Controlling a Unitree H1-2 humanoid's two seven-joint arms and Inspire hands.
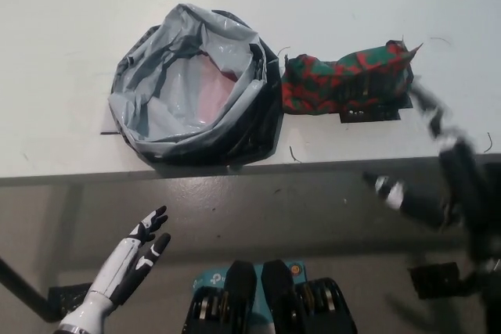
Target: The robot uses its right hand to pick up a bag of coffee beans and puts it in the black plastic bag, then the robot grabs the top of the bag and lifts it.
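Head view: coffee bag (344, 81) lying long axis left-right on table (63, 21), touching black plastic bag (196, 87), up-left of blurred, empty, spread right hand (434, 166); left hand (145, 244) open, low, farther.

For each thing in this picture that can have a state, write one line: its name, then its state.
black plastic bag: open, mouth rolled wide, standing on the table, something pink inside.
coffee bean bag: lying on its side on the table, right of the plastic bag, not held.
left hand: open, empty, below the table edge.
right hand: blurred, near the coffee bag's right end, holding nothing.
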